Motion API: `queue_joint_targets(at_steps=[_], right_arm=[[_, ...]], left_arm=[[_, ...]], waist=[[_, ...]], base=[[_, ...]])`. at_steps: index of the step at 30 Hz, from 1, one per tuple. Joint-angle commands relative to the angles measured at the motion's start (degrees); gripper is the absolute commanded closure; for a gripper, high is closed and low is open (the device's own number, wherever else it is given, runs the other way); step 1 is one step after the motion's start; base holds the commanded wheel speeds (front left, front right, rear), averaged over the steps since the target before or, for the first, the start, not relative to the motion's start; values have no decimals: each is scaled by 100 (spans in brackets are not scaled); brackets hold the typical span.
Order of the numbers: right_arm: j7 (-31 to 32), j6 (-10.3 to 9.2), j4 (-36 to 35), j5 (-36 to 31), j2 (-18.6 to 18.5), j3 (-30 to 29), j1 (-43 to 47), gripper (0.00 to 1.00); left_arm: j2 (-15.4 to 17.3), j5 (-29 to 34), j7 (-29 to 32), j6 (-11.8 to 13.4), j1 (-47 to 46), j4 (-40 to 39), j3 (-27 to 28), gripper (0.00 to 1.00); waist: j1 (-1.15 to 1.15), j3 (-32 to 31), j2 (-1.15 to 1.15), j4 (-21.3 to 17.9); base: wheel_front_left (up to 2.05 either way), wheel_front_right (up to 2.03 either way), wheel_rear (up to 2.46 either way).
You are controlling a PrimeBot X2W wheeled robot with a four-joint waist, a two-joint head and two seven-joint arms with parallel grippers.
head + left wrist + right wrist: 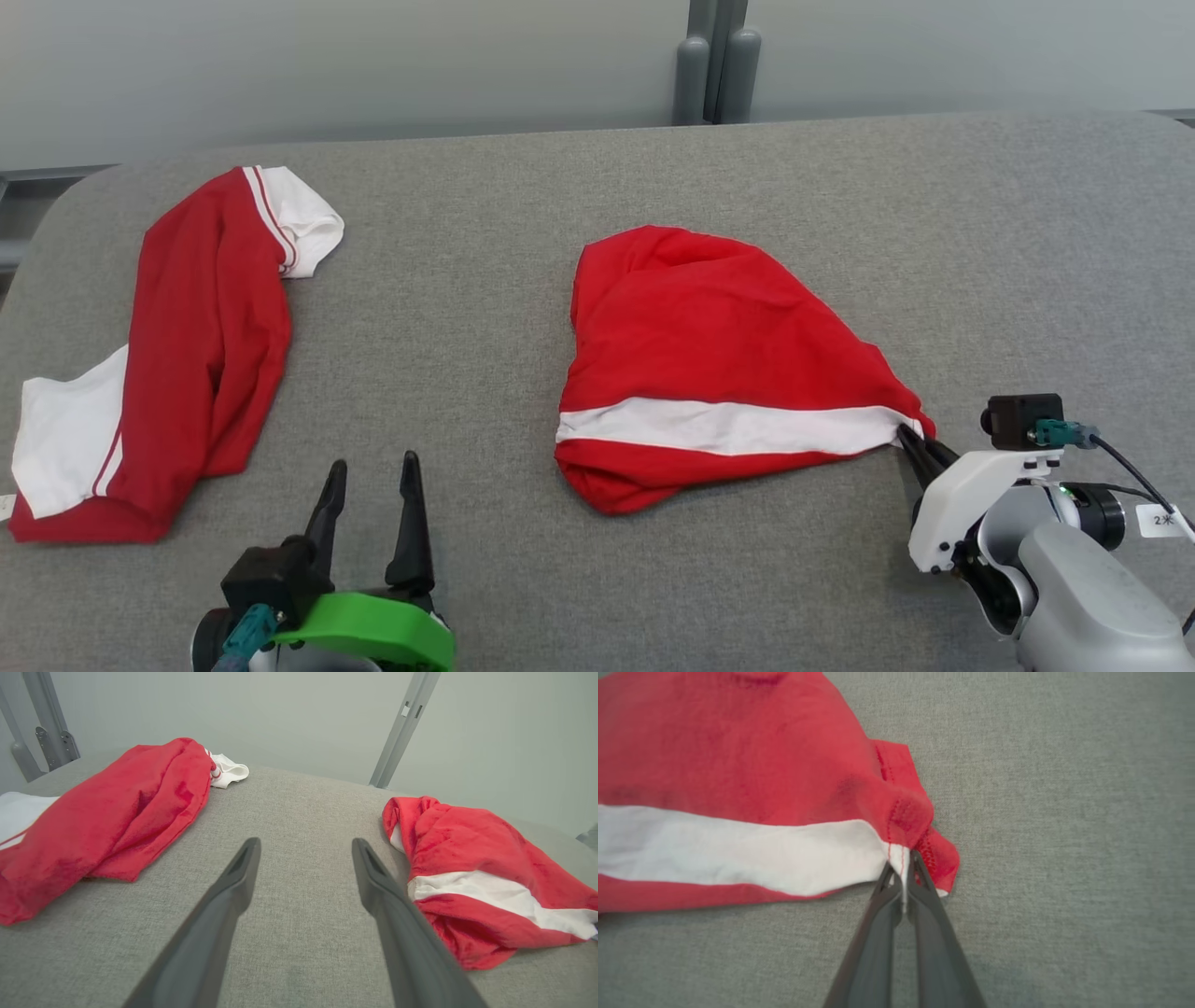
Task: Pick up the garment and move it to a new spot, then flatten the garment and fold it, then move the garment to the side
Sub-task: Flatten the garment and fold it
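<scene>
A crumpled red garment with a white band (719,364) lies in the middle of the grey table (485,280). My right gripper (907,437) is shut on its right corner; in the right wrist view the two fingers pinch the white hem of that garment (738,844) at the gripper (902,870). My left gripper (372,471) stands open near the front edge, left of the garment, with nothing between its fingers. In the left wrist view the left gripper (306,847) points over bare cloth, the garment (467,858) to its right.
A second red and white garment (187,345) lies stretched along the table's left side, also seen as a red heap (117,812) in the left wrist view. Grey posts (714,65) stand behind the table's far edge, before a pale wall.
</scene>
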Motion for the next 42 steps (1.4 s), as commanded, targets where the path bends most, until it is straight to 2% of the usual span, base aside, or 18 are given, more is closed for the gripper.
queue_joint_targets(at_steps=[1, 8, 10, 11, 14, 17, 26, 33, 37, 42], right_arm=[[-93, 0, 27, 21, -104, 13, -64, 100], [-220, 0, 137, -74, -341, 5, -40, 100], [-201, 0, 137, -10, -356, 29, -14, 100], [-201, 0, 137, -10, -356, 29, -14, 100], [-198, 0, 147, 7, -381, 76, 6, 100], [-218, 0, 197, -47, -405, 114, -14, 100], [-286, 0, 388, -151, -411, 281, -124, 100], [-336, 0, 493, -90, -413, 384, -233, 100], [-365, 0, 564, -65, -444, 420, -266, 100], [-429, 0, 636, -50, -452, 444, -327, 100]], left_arm=[[-14, -23, 43, -66, -152, 45, -51, 0], [-201, -239, 261, -416, -557, 365, -378, 0], [-287, -523, 457, -618, -597, 520, -520, 0], [-287, -523, 457, -618, -597, 520, -520, 0], [-369, -1002, 835, -927, -685, 836, -754, 0], [-410, -1373, 1115, -1107, -876, 1131, -993, 0], [-435, -2568, 1580, -1298, -1589, 1723, -1519, 0], [-433, -2828, 1402, -1332, -1957, 2141, -1861, 0], [-431, -3095, 1448, -1356, -2040, 2114, -2106, 0], [-343, -3129, 1412, -1355, -2069, 2002, -2330, 0]], waist=[[0, -24, 0, -35], [0, -105, 0, -220], [0, -116, 0, -273], [0, -116, 0, -273], [0, -121, 0, -351], [0, -106, 0, -412], [0, -33, 0, -544], [0, 50, 0, -622], [0, 84, 0, -623], [0, 82, 0, -598]], base=[[0, 0, 0], [0, 0, 0], [0, 0, 0], [0, 0, 0], [0, 0, 0], [0, 0, 0], [0, 0, 0], [0, 0, 0], [0, 0, 0], [0, 0, 0]])
